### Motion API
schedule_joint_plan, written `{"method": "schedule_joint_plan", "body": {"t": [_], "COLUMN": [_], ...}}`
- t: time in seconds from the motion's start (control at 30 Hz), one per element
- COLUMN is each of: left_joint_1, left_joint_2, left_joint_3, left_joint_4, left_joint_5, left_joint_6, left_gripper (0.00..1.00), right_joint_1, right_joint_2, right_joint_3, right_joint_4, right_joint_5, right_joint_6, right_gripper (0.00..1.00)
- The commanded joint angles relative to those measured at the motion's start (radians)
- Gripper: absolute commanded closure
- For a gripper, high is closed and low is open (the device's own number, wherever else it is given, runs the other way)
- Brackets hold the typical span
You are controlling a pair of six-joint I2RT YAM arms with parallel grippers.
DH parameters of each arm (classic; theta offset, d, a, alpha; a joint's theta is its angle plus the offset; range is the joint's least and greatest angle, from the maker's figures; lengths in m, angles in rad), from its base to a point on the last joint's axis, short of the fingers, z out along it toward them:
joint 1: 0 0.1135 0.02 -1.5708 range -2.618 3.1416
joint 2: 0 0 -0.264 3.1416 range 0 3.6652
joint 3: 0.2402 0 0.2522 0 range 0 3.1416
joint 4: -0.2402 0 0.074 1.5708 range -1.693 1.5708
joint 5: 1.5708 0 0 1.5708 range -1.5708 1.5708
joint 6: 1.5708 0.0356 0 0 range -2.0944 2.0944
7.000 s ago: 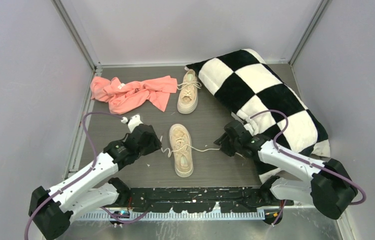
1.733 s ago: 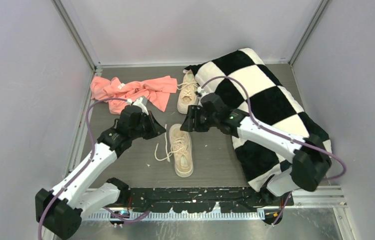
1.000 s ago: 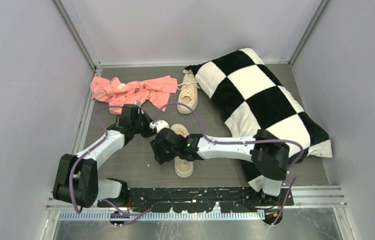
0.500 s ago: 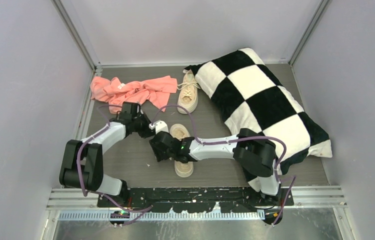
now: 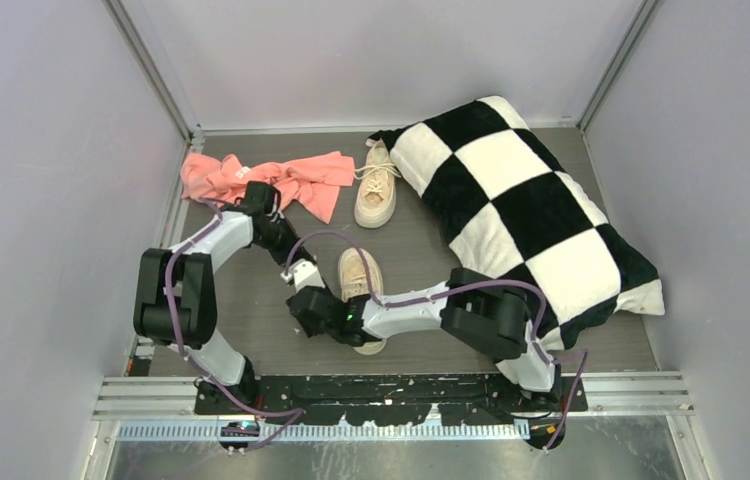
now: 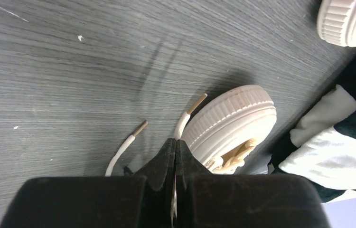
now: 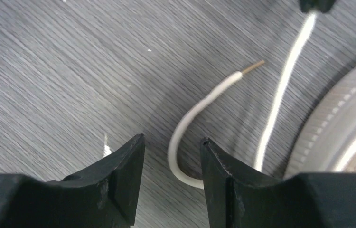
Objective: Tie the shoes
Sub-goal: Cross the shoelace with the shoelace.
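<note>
The near shoe lies mid-table, its front half under my right arm. The far shoe lies beside the pillow. In the left wrist view my left gripper is shut on a cream lace just off the near shoe's ribbed toe. A second lace end lies loose on the table beside it. My left gripper sits left of that shoe. My right gripper is low at the shoe's left. It stands open astride the loose curved lace, not pinching it.
A black-and-white checkered pillow fills the right side, close to both shoes. A pink cloth lies at the back left, just behind my left wrist. Metal posts and grey walls close in the table.
My right arm has slid toward the near edge, its gripper now lower at the shoe's left. My left arm has folded back toward the pink cloth, now shut on the lace.
</note>
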Motion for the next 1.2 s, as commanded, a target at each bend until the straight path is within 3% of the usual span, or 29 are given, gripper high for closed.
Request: {"method": "schedule_joint_plan", "body": {"t": [0.0, 0.07, 0.13, 0.17, 0.5, 0.67, 0.83, 0.87, 0.97, 1.07, 1.1, 1.17], "left_joint_1": [0.006, 0.007, 0.009, 0.01, 0.012, 0.012, 0.011, 0.01, 0.008, 0.002, -0.009, -0.069], "left_joint_2": [0.034, 0.03, 0.015, 0.007, -0.123, -0.185, -0.197, -0.208, -0.27, -0.343, -0.376, -0.445], "left_joint_3": [0.079, 0.07, 0.052, 0.046, -0.049, -0.157, -0.219, -0.227, -0.222, -0.199, -0.205, -0.233], "left_joint_4": [-0.137, -0.127, -0.099, -0.09, -0.012, 0.062, 0.086, 0.085, 0.018, -0.037, -0.024, 0.025], "left_joint_5": [0.03, 0.03, 0.039, 0.043, 0.045, 0.028, 0.043, 0.041, -0.02, -0.108, -0.126, -0.164], "left_joint_6": [0.009, 0.001, -0.007, -0.011, 0.011, 0.036, 0.032, 0.038, 0.067, 0.091, 0.085, 0.071], "left_gripper": [0.99, 1.0, 0.99, 0.99, 0.99, 0.99, 1.0, 0.98, 0.79, 0.47, 0.42, 0.41], "right_joint_1": [0.037, 0.04, 0.042, 0.043, 0.043, 0.043, 0.04, 0.039, 0.031, 0.025, 0.025, 0.022], "right_joint_2": [0.068, 0.076, 0.056, 0.039, -0.39, -0.584, -0.675, -0.682, -0.697, -0.71, -0.715, -0.729], "right_joint_3": [0.087, 0.085, 0.067, 0.055, -0.234, -0.324, -0.375, -0.384, -0.407, -0.427, -0.439, -0.457], "right_joint_4": [-0.082, -0.09, -0.081, -0.078, 0.031, -0.054, -0.108, -0.112, -0.12, -0.12, -0.116, -0.1], "right_joint_5": [0.179, 0.205, 0.226, 0.236, 0.0, 0.005, 0.066, 0.08, 0.127, 0.158, 0.167, 0.175], "right_joint_6": [-0.03, -0.024, -0.021, -0.018, 0.018, 0.062, 0.123, 0.135, 0.168, 0.197, 0.208, 0.219], "right_gripper": [0.51, 0.63, 0.92, 0.98, 0.99, 0.99, 0.99, 0.99, 0.99, 0.99, 0.99, 0.99]}}
